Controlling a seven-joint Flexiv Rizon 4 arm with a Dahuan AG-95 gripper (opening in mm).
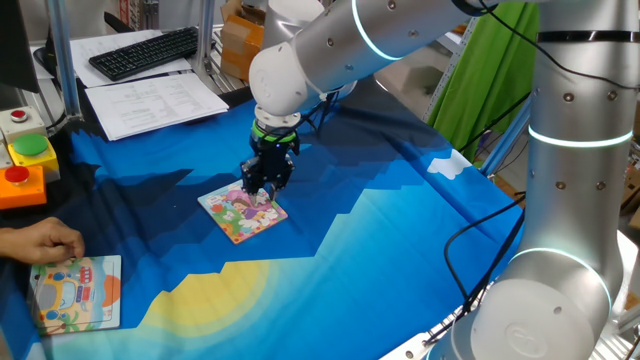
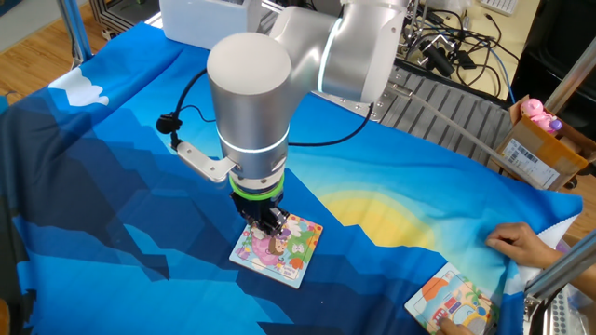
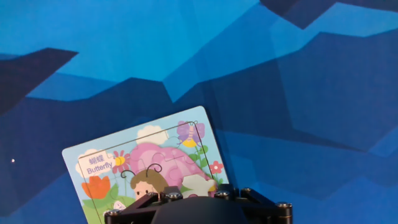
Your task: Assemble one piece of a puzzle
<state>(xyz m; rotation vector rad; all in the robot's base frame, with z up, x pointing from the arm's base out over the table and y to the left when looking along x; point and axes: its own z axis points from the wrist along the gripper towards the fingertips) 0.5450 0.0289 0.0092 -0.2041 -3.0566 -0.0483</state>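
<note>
The tool [image 1: 266, 184] points straight down over the puzzle [image 1: 243, 213], its fingertips at the board's upper half; the black housing hides the jaws in the hand view, but they are parted; I cannot tell whether they are gripping anything. In the hand view a small pale piece [image 3: 198, 185] sits in the pink picture just above the housing, at about 3 o'clock on the board. The puzzle lies flat on the blue cloth [image 1: 400, 240] that covers the worktop, tilted, one corner toward 12 o'clock in the hand view.

At 8 o'clock from the puzzle in one fixed view, well apart, lies a second board [image 1: 77, 293] with a person's hand [image 1: 42, 241] just above it. Farther out, at 10 o'clock, stand a green button [image 1: 32, 147] and a red button [image 1: 17, 176] at the cloth's edge. Beyond them lie papers [image 1: 155, 102] and a keyboard [image 1: 145, 52]. The arm [image 1: 420, 40] crosses from the right above it all.
</note>
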